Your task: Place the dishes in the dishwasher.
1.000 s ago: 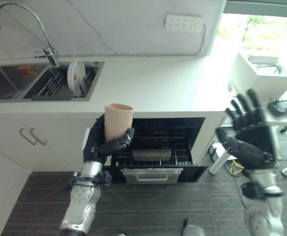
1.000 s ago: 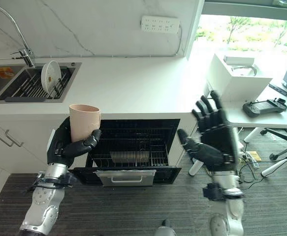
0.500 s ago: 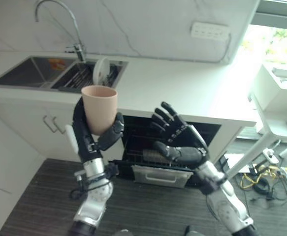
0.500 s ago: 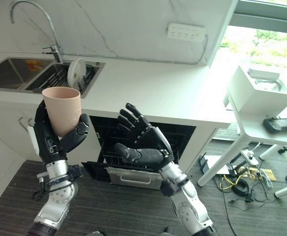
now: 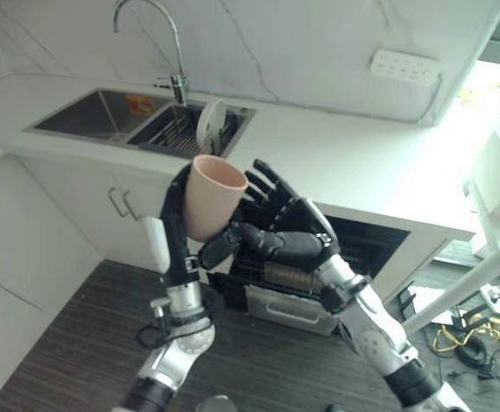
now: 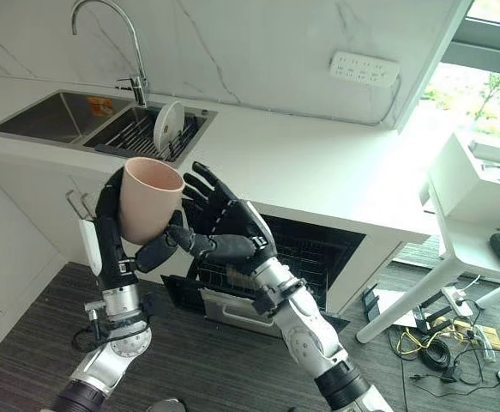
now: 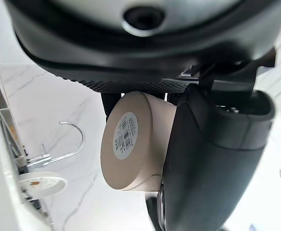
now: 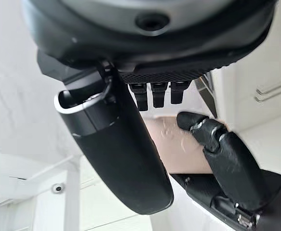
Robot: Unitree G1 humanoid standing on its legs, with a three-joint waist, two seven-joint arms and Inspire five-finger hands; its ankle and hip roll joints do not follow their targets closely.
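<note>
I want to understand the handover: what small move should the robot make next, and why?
Probably close the right hand around the cup. Its fingers are spread open right beside the beige cup, which the left hand holds upright in front of the open dishwasher, so a grasp seems the natural next step.

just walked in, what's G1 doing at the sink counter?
The left hand holds a beige cup up in front of the counter, fingers curled round it. The right hand is open, fingers spread right beside the cup. The dishwasher below stands open. A white plate stands in the sink rack.
</note>
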